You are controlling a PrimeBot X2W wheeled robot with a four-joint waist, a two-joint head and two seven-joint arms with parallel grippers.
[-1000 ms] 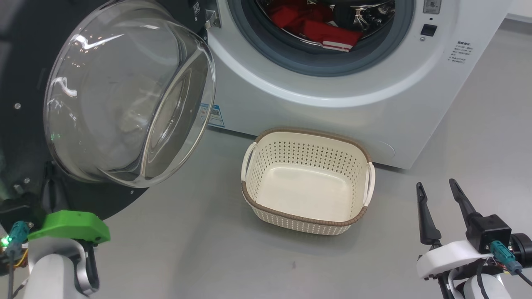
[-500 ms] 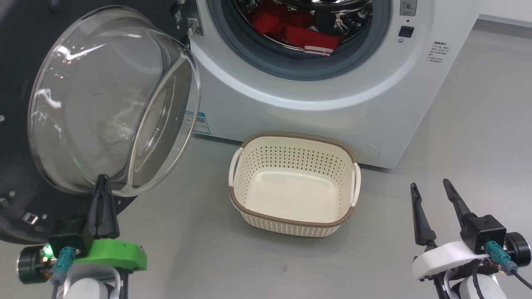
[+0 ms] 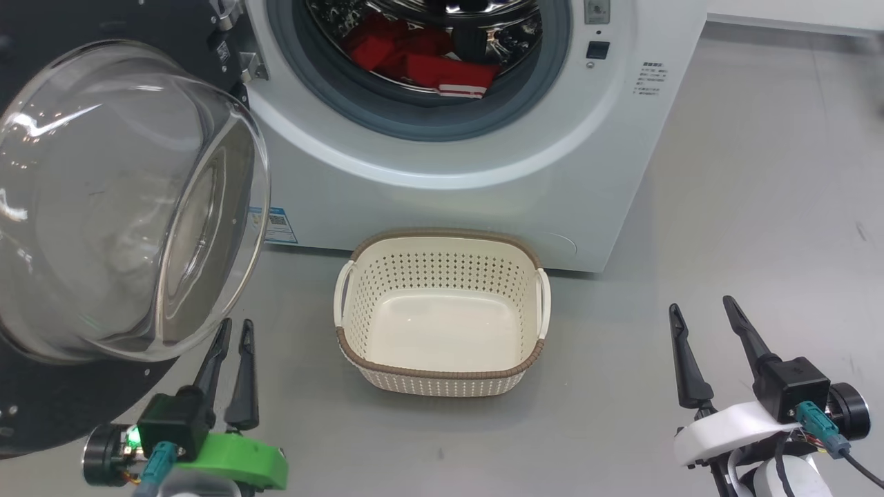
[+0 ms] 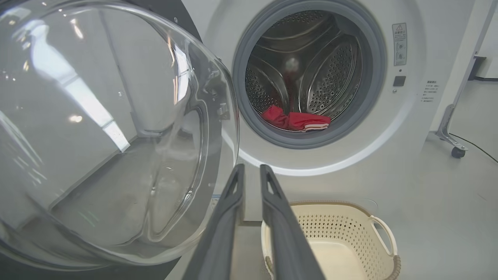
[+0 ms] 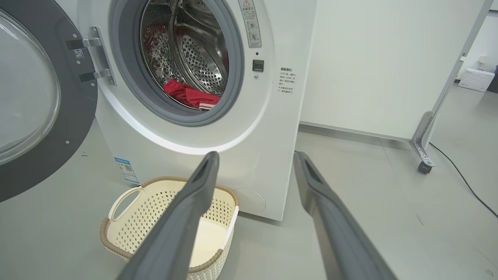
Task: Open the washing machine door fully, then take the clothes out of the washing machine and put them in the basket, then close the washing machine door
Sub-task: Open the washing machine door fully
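Note:
The washing machine (image 3: pixel 449 200) stands with its drum exposed. The washing machine door (image 3: pixel 124 200) hangs swung out to the left, its glass bowl bulging toward me (image 4: pixel 109 128). Red clothes (image 3: pixel 428 62) with a white-striped hem lie at the drum's front (image 4: pixel 295 120) (image 5: pixel 186 93). On the floor before the machine sits the cream basket (image 3: pixel 442 269), with nothing in it. My left gripper (image 3: pixel 236 323) is just below the bowl's lower right edge, fingers parted by a narrow gap (image 4: pixel 252 167), holding nothing. My right gripper (image 3: pixel 701 304) stands open right of the basket (image 5: pixel 256 153).
The grey floor (image 3: pixel 760 172) stretches to the right of the machine. A white panel on a metal leg with a caster wheel (image 5: pixel 424 167) stands beyond it, and a black cable (image 5: pixel 463 175) runs across the floor there.
The head camera has turned, shifting the scene left. My left gripper has come off the bowl's lower edge, and its fingers have parted slightly. The right gripper keeps its pose.

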